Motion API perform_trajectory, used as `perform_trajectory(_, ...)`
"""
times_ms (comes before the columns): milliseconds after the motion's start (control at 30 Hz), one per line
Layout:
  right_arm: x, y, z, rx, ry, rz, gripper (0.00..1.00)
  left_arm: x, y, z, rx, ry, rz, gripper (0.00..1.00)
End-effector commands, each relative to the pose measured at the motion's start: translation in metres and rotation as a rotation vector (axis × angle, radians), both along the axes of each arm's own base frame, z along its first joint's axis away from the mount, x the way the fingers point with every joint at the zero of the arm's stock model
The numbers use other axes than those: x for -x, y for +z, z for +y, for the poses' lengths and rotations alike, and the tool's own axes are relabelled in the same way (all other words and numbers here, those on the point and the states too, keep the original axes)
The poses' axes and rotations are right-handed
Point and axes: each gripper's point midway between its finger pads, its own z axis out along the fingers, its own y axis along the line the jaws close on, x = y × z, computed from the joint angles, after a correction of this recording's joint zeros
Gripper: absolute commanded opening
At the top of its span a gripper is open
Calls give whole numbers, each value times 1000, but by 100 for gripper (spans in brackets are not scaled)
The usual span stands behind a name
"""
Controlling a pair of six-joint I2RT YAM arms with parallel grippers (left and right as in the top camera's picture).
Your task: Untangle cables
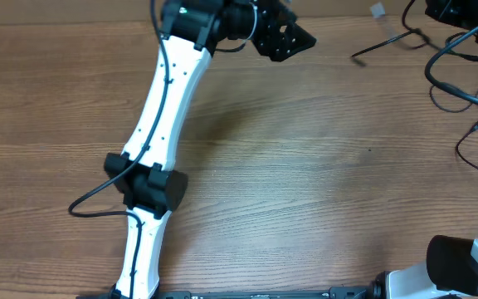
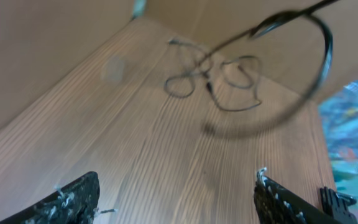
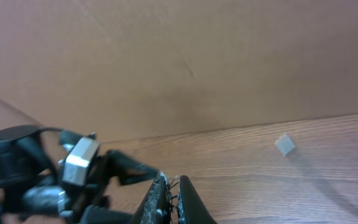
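Overhead view: table (image 1: 305,191), wood-grain top. Left arm (image 1: 166,100), white with black joints, reaches from the near edge to the far edge, where the left end effector (image 1: 287,37) sits over bare wood. Cables (image 1: 388,41), thin and black, lie at the far right corner of the table, well apart from the left end effector. One strand runs at a slant near the far edge. Another, with a small plug end (image 1: 477,126), curls toward the right edge. A small grey square (image 1: 378,10) lies by the far edge, just beside the slanting strand. Left wrist view: the left end effector's fingers (image 2: 61,202) stand wide apart at the bottom corners, with only bare table between them. Further along the table the cables form a loose tangle of loops and crossings. A blurred dark loop (image 2: 326,53) arcs through the foreground, off the table, and its shadow falls on the wood below. Right wrist view: the right end effector (image 3: 166,199) has its fingers pressed together at the bottom edge. Whether a strand is pinched between them cannot be told. Just left of the fingers is the dark, blurred left end effector. The grey square lies on the table further off to the right.
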Motion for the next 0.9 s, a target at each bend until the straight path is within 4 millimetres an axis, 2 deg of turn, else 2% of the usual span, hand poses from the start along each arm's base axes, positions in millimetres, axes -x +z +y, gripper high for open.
perform_trajectory(0, 6, 7, 13, -4, 50, -21, 4, 21, 19, -21, 126, -172, -45, 79)
perform_trajectory(133, 6, 6, 16, -1, 54, -20, 4, 37, 52, -30, 256, -307, -126, 79)
perform_trajectory(400, 6, 1, 16, -4, 53, 3, 4, 76, 84, -36, 391, -549, -235, 80)
perform_trajectory(667, 4, -4, 16, -7, 54, 17, 4, 112, 94, -67, 433, -671, -300, 74)
perform_trajectory(867, 8, -9, 24, -10, 71, 45, 4, 116, 94, -93, 414, -618, -321, 70)
